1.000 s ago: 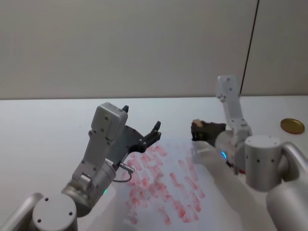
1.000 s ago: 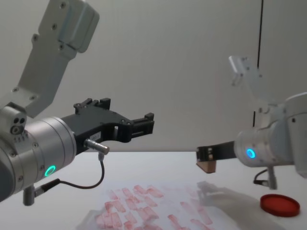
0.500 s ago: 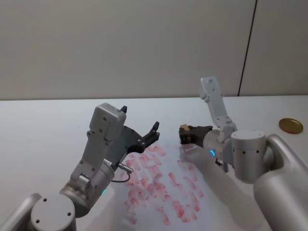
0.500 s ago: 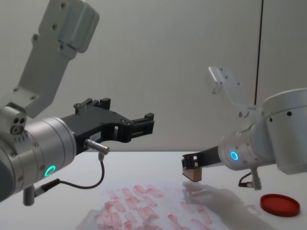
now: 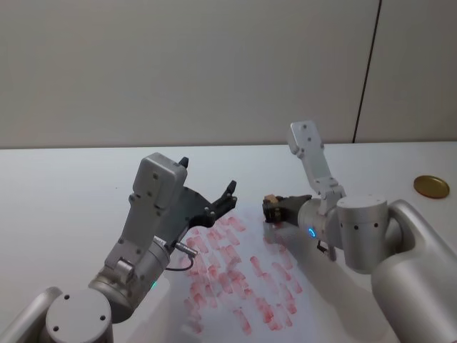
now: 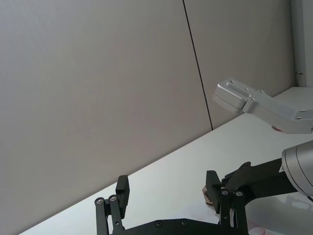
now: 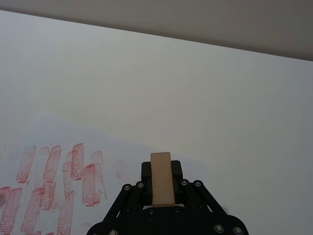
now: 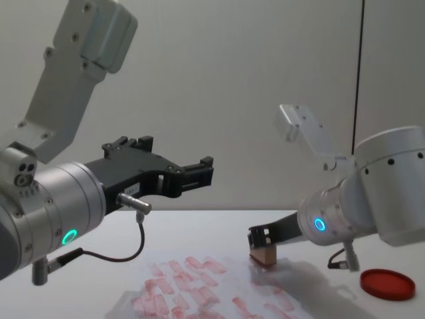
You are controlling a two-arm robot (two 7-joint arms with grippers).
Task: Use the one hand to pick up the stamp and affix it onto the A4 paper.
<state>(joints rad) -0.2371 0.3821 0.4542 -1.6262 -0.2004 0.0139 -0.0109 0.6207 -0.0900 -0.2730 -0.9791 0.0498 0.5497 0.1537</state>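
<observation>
My right gripper (image 5: pixel 272 207) is shut on the stamp (image 5: pixel 270 198), a small tan wooden block, and holds it low over the far right part of the A4 paper (image 5: pixel 239 275). From the chest the stamp (image 8: pixel 263 255) sits on or just above the paper (image 8: pixel 199 292); touching cannot be told. The right wrist view has the stamp (image 7: pixel 161 178) between the black fingers, with red prints on the paper (image 7: pixel 54 171) beside it. My left gripper (image 5: pixel 230 194) hangs open above the paper's left side, also in the chest view (image 8: pixel 202 171) and the left wrist view (image 6: pixel 168 193).
A flat round red dish (image 8: pixel 387 284) lies on the white table (image 5: pixel 64 186) at the right, and the head view shows another, gold-coloured disc (image 5: pixel 433 187) near the back right. A grey wall stands behind the table.
My right gripper has carried the stamp leftward and down, from above the table right of the paper to low over the paper's far right part. The left arm has not moved.
</observation>
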